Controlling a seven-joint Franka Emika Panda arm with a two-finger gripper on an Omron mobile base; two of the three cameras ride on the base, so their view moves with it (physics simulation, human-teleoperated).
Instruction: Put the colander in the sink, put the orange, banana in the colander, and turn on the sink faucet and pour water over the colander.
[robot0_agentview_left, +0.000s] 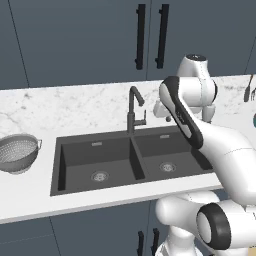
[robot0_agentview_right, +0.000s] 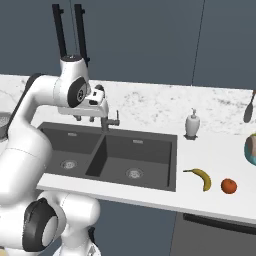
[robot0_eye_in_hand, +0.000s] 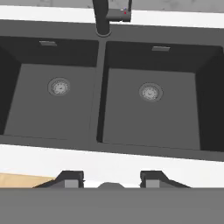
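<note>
The silver perforated colander (robot0_agentview_left: 20, 152) stands on the white counter left of the dark double-basin sink (robot0_agentview_left: 115, 162), whose two basins (robot0_eye_in_hand: 151, 109) hold nothing. The dark faucet (robot0_agentview_left: 134, 107) rises behind the divider, and its base (robot0_eye_in_hand: 103, 19) sits at the top of the hand view. On the counter right of the sink lie the yellow banana (robot0_agentview_right: 200, 177) and the orange (robot0_agentview_right: 228, 185). My gripper (robot0_agentview_right: 82, 119) hangs high above the sink's front edge, near the middle, in front of the faucet. Its fingertips (robot0_eye_in_hand: 70, 178) stand apart, open, with nothing between them.
A white soap dispenser (robot0_agentview_right: 192, 124) stands behind the sink's right corner. A dark utensil (robot0_agentview_right: 248, 110) and the edge of a teal bowl (robot0_agentview_right: 251, 149) sit at the far right. Dark cabinets with black handles (robot0_agentview_left: 150, 37) hang above the counter.
</note>
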